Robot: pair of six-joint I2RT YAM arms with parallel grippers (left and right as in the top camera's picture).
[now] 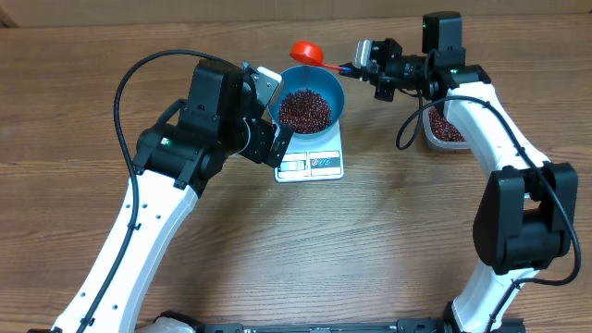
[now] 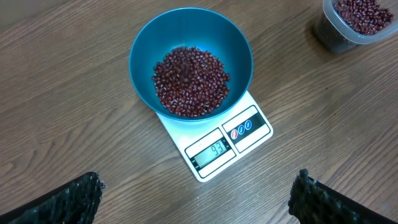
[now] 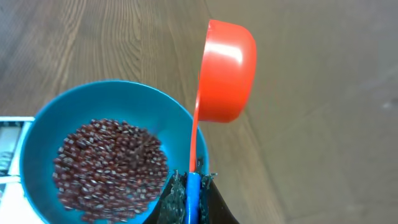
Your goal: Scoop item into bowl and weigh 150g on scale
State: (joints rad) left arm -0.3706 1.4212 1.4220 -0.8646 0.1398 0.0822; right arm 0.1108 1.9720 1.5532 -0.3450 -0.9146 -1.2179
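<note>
While the scoop (image 1: 305, 51) hangs beside the bowl (image 1: 337, 87), a tub (image 2: 329, 38) stands apart

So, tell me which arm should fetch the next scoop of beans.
Right. Its jaws grip the red scoop, and the bean tub sits beside that arm; the left jaws are open and empty.

The beans (image 1: 304, 109) lie in the bowl (image 1: 333, 87), which sits on the scale (image 1: 314, 165) on the table (image 1: 370, 250). The scoop (image 1: 306, 52) hangs just behind the bowl. A tub (image 2: 326, 38) stands well to the right.
</note>
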